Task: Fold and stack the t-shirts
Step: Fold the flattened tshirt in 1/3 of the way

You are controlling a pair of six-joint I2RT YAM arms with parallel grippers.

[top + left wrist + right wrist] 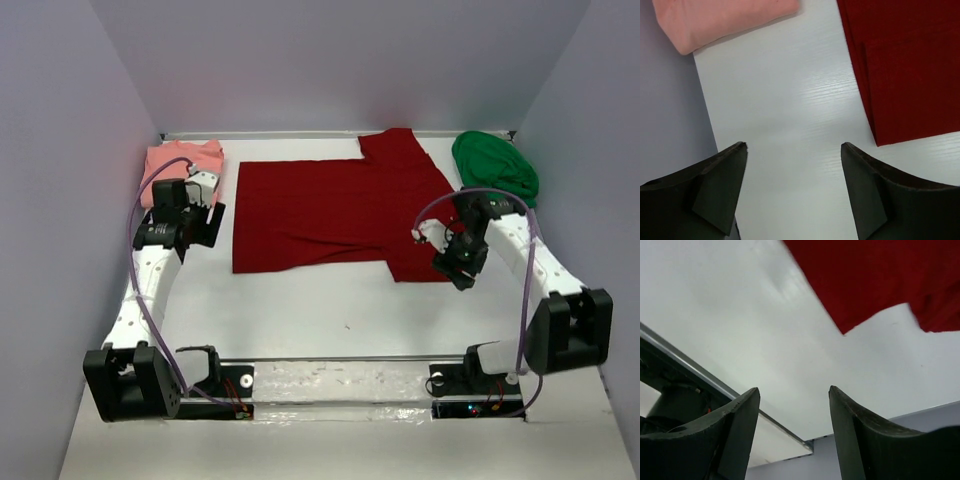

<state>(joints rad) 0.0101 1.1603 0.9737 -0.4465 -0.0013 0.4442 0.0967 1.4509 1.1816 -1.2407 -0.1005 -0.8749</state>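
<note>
The dark red t-shirt (330, 210) lies flat mid-table, its left part folded into a rectangle and a sleeve sticking out at the back. The salmon-pink t-shirt (182, 160) lies folded at the back left. The bright green t-shirt (495, 165) is bunched at the back right. My left gripper (207, 222) is open and empty over bare table between the pink shirt (720, 20) and the red shirt's left edge (910, 65). My right gripper (455, 268) is open and empty, just off the red shirt's near right corner (880, 275).
The white table (300, 310) is boxed in by pale walls on the left, back and right. A metal rail (340, 362) and the arm bases run along the near edge; the rail also shows in the right wrist view (695, 372).
</note>
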